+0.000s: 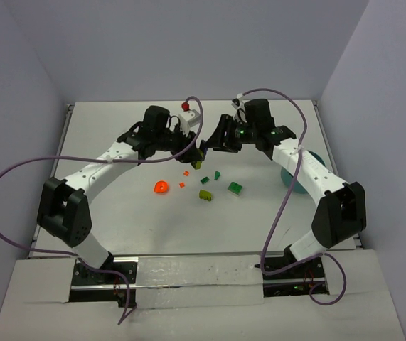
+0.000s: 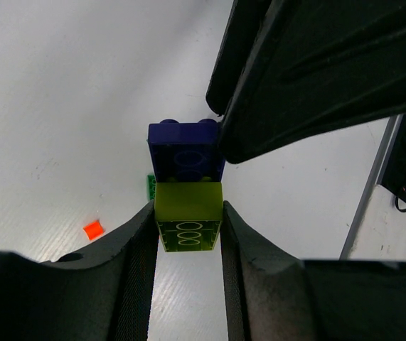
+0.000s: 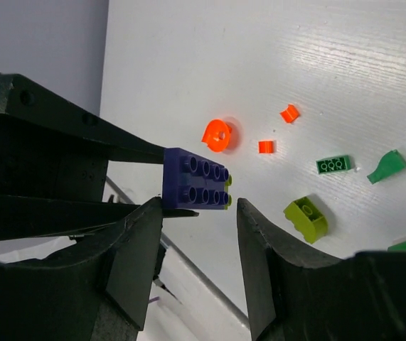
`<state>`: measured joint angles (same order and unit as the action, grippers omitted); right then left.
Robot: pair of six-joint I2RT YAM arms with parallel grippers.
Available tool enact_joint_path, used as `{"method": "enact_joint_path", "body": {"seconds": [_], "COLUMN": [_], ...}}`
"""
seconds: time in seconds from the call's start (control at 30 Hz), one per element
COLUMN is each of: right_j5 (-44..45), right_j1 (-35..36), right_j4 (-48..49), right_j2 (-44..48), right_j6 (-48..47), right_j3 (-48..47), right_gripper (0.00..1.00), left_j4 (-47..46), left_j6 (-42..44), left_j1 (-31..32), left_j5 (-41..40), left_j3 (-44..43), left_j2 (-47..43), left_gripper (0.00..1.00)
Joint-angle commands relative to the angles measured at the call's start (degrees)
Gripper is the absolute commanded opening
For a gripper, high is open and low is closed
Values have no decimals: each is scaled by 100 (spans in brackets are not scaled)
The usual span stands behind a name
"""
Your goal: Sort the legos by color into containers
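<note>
- Legos: the left gripper (image 2: 187, 207) has its fingers (image 2: 135, 263) clamped on a lime brick (image 2: 188, 217), one pad on each side. A purple brick (image 2: 185, 153) is stuck to its far end. The pair is held up off the table.
- Right gripper (image 3: 199, 206): fingers (image 3: 266, 249) apart, tips on either side of the purple brick's lower edge. Cannot tell whether they touch it.
- From above, the two grippers meet nose to nose over the middle of the table, toward its far side.
- Loose pieces lie on the surface just nearer the arm bases: orange ring (image 1: 161, 187), orange bits (image 1: 186, 172), dark green wedge (image 1: 217, 175), dark green brick (image 1: 235, 187), lime piece (image 1: 205, 194). All are apart from one another.
- Teal bowl (image 1: 290, 183) sits near the right edge, mostly hidden behind the right arm. Its contents are not visible.
- Table (image 1: 117, 142): white, with a faint streaked grain up close and a metal rail along the edges.
- White block with a red knob (image 1: 188, 114) sits on the left arm's wrist.
- Room: plain, pale grey-lilac walls (image 1: 188, 42) close in on three sides.
- Purple cables (image 1: 3, 185) loop off each arm.
</note>
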<state>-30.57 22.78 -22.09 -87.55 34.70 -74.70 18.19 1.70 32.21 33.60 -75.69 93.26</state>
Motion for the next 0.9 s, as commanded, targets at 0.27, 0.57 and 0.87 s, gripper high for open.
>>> {"method": "enact_joint_path", "body": {"seconds": [0.27, 0.57, 0.87], "right_j5": [253, 280, 1231], "right_j1": [271, 377, 722], "right_j4": [-182, -302, -1009], "right_j2": [8, -91, -276], "right_j6": [-457, -677, -1483], "right_j3": [-386, -481, -785], "right_gripper": [51, 39, 1], "left_j4": [290, 373, 648], "left_j6": [286, 378, 461], "left_j1": [147, 172, 181], "left_j5": [223, 323, 199], "left_j3": [-392, -428, -614], "left_j2": [24, 29, 151], "left_gripper": [0, 0, 0]}}
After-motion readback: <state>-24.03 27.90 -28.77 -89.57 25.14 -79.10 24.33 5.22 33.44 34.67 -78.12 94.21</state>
